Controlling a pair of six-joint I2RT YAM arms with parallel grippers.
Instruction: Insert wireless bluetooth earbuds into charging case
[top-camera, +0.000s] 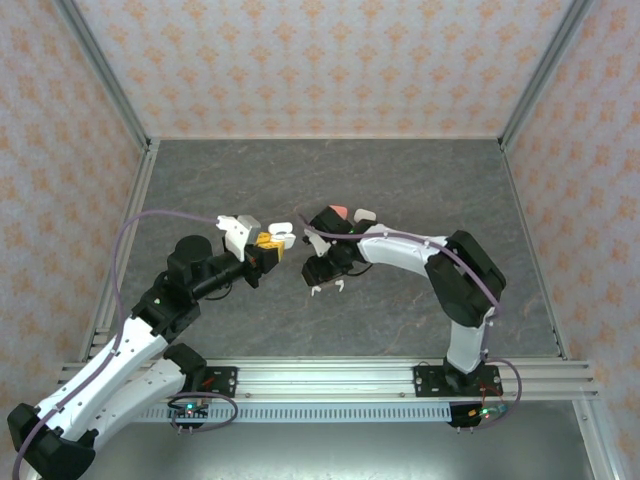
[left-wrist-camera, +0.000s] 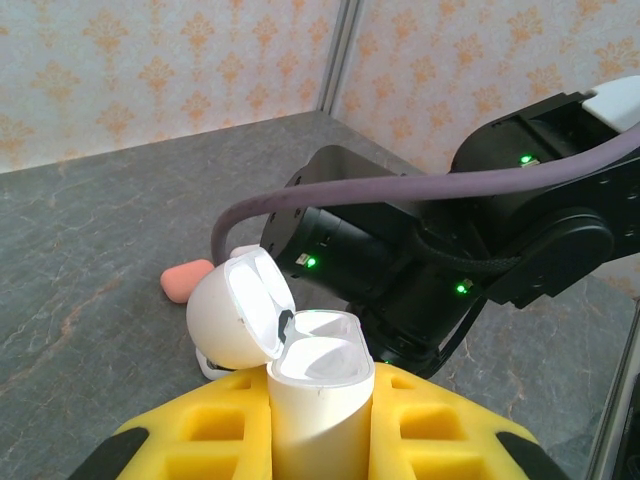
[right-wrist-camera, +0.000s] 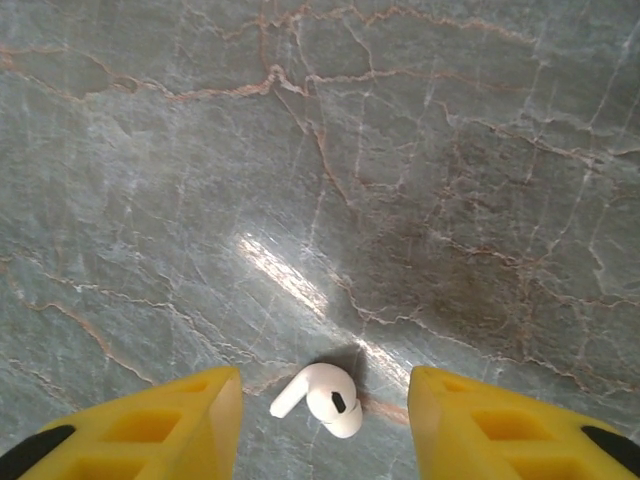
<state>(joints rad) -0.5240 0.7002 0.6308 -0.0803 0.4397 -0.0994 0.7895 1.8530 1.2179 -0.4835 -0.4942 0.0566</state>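
A white charging case stands upright between the yellow fingers of my left gripper, which is shut on it. Its lid hangs open to the left, and the top of the case looks white inside. From above, the left gripper holds the case just left of the right arm's wrist. My right gripper is open and points down at a slant at the table. One white earbud lies between its fingers, touching neither. The right gripper hangs at the table's middle.
A coral-red case and a white case lie just behind the right wrist. The coral case also sits on the table beyond the held lid. The black right arm is close in front of the left gripper. Patterned walls ring the grey table.
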